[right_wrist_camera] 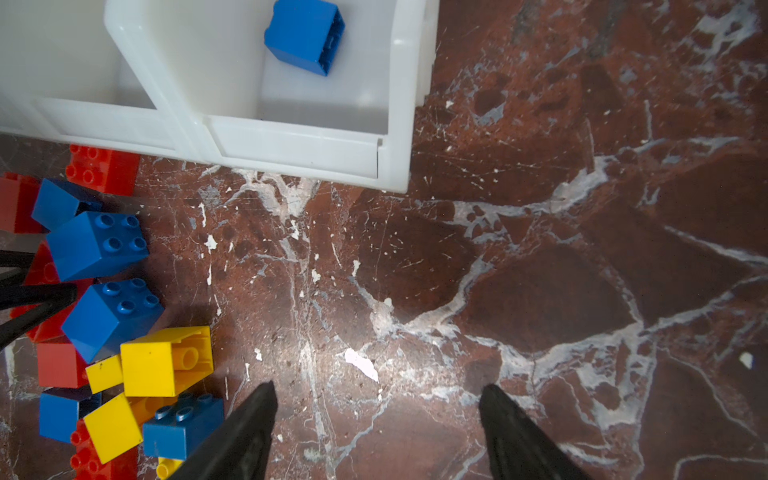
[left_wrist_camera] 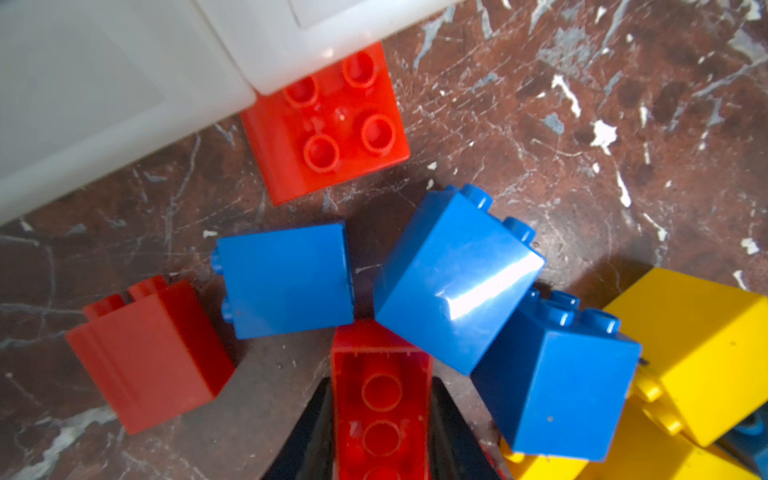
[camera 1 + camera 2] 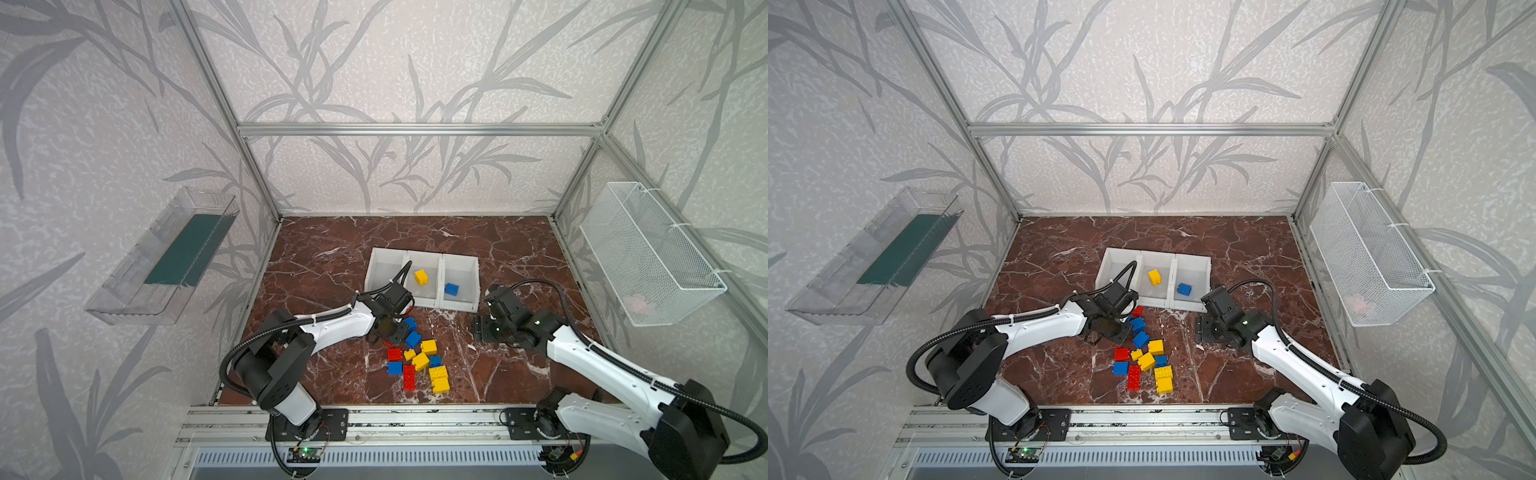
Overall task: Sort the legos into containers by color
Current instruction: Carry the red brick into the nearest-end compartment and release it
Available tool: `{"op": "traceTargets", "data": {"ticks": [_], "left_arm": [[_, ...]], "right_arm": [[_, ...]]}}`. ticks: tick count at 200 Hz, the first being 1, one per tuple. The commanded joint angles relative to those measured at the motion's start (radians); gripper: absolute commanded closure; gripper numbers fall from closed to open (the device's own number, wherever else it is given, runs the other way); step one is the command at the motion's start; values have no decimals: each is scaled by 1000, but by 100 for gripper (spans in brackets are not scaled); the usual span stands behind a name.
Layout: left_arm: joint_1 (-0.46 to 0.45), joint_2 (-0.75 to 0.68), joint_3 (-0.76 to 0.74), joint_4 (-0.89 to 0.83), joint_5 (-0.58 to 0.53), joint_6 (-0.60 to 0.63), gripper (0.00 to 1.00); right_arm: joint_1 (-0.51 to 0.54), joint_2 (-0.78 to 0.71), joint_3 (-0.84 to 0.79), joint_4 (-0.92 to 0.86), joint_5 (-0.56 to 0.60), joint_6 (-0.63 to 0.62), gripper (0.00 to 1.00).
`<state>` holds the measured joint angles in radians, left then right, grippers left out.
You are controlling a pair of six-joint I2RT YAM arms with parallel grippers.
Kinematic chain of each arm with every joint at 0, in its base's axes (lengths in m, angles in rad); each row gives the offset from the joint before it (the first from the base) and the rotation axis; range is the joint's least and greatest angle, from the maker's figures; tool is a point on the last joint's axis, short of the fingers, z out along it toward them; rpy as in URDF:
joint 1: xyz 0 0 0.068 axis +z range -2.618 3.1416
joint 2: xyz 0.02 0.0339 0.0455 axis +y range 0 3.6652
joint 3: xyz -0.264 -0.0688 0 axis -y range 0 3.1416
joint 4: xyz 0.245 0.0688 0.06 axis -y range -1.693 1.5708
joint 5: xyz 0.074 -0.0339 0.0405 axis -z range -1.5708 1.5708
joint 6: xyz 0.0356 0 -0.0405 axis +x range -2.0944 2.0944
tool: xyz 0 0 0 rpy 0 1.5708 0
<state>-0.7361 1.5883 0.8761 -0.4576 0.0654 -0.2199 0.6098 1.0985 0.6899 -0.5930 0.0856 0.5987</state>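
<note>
In the left wrist view my left gripper (image 2: 380, 384) is shut on a long red lego (image 2: 380, 411), hollow underside up, low over the marble floor. Around it lie blue legos (image 2: 453, 274) and further red legos (image 2: 332, 124), one of them against the containers' front. In both top views that gripper (image 3: 390, 332) sits at the far end of the pile of legos (image 3: 419, 361). The three white containers (image 3: 441, 266) stand behind; the middle holds a yellow lego (image 3: 421, 276), the right a blue lego (image 3: 451, 289). My right gripper (image 1: 378, 390) is open over bare marble, right of the pile.
A white wire basket (image 3: 648, 253) hangs on the right wall and a clear tray with a green base (image 3: 166, 257) on the left wall. Aluminium posts frame the floor. The left arm's wrist covers part of the left container.
</note>
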Motion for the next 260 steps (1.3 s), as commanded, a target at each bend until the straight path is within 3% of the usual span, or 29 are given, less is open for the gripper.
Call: {"op": "traceTargets", "data": {"ticks": [1, 43, 83, 124, 185, 199, 229, 260], "left_arm": [[-2, -35, -14, -9, -27, -3, 68], [12, -151, 13, -49, -121, -54, 69], [103, -225, 72, 33, -148, 9, 70], [236, -108, 196, 79, -114, 13, 69], [279, 48, 310, 94, -80, -16, 69], [278, 57, 311, 102, -69, -24, 65], [279, 62, 310, 102, -87, -42, 42], [282, 38, 296, 81, -75, -65, 36]], "right_arm": [[5, -2, 3, -19, 11, 3, 23], [6, 2, 21, -33, 15, -6, 23], [6, 7, 35, -33, 18, -10, 24], [15, 17, 45, -45, 21, -4, 24], [22, -22, 42, -69, 52, 9, 24], [22, -19, 47, -78, 50, 7, 24], [22, -16, 67, -91, 45, -13, 24], [26, 11, 89, -90, 21, -24, 24]]}}
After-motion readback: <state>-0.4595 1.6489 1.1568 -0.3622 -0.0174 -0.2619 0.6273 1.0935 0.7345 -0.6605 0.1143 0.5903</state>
